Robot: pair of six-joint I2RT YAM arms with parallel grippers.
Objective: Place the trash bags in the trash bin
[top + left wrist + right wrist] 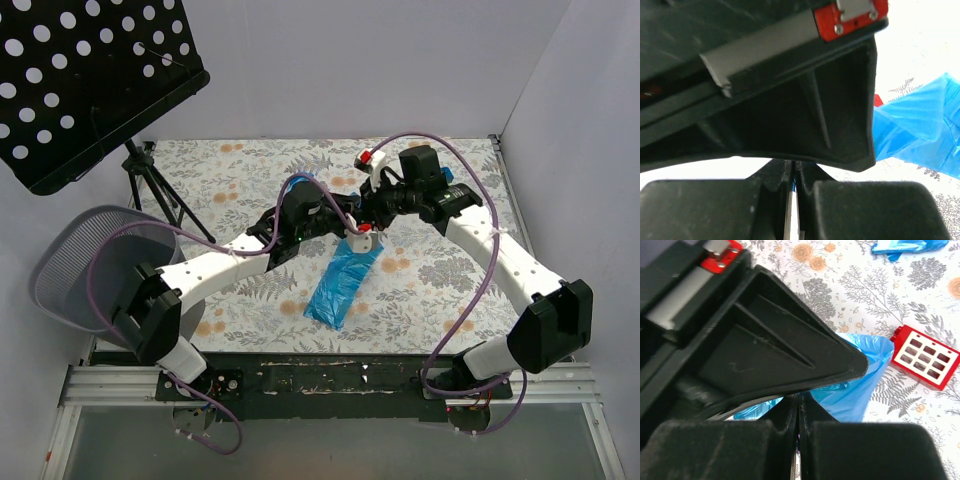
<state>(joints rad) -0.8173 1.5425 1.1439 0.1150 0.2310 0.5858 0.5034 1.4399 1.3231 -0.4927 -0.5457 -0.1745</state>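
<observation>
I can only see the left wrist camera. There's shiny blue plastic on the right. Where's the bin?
Observer: The wire mesh trash bin stands at the left edge of the flowery tablecloth, well left of the blue trash bag.
Operator: What's the red bit peeking out?
Observer: Likely the red toy block with a white gridded face, lying right beside the bag.
Operator: Is the bag scrunched up?
Observer: No, it hangs stretched long from the grippers.

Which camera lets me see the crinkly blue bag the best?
The top camera. It shows most of the blue bag, with only its upper end hidden by the grippers. The left wrist camera only catches one side of it at the picture's edge, and the right wrist camera shows just a crumpled piece.
</observation>
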